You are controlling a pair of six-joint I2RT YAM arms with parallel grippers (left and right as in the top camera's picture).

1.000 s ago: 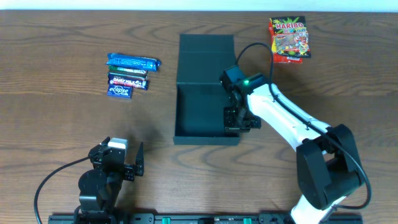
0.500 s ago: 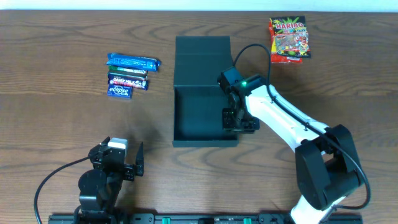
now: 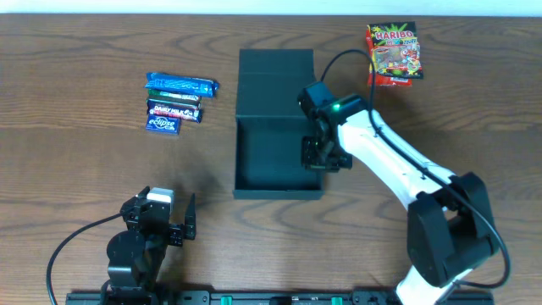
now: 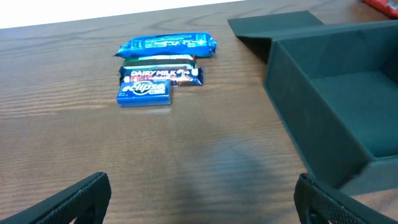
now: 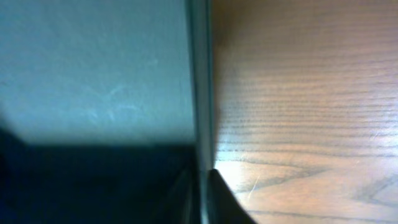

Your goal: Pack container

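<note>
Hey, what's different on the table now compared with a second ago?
The right claw, pinching the right wall of the box, dragged the box slightly left. It then shifted a little along that wall, away from the robot. The candy bars, the gummy bag and the open left claw stayed put.

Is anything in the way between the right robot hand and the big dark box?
No, nothing visible. The right gripper sits at the right wall of the dark teal-black matte rectangular box, and the wrist view shows that wall between its fingers.
</note>
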